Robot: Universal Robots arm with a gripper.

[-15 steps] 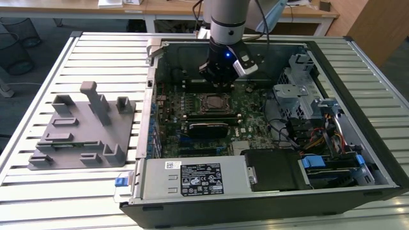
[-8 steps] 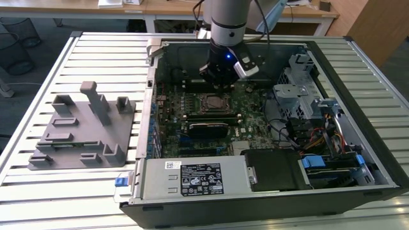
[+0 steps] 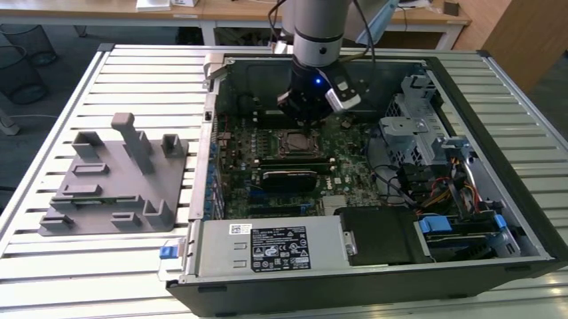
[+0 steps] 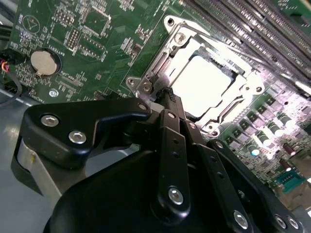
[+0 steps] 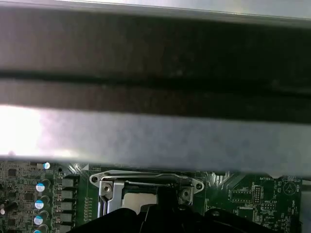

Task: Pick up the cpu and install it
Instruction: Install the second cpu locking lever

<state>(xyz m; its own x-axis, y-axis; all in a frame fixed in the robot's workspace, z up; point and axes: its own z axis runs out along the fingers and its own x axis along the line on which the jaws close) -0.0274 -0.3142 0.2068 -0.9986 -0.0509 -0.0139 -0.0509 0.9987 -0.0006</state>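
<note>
Exterior view: arm points straight down, end effector (image 3: 306, 121) above the socketed cpu (image 3: 296, 141), opening indiscernible.

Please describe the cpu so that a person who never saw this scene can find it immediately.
Look inside the open computer case, at the green board. Directly under the arm's pincer sits a metal socket frame; the cpu is the pale, shiny square plate inside it, unlike the dark parts around.

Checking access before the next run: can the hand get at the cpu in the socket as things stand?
Probably yes. The hand hangs just beside the socket, and the cpu lies in it with its pale top bare and the frame lying flat around its edges. Nothing sits over it.
</note>
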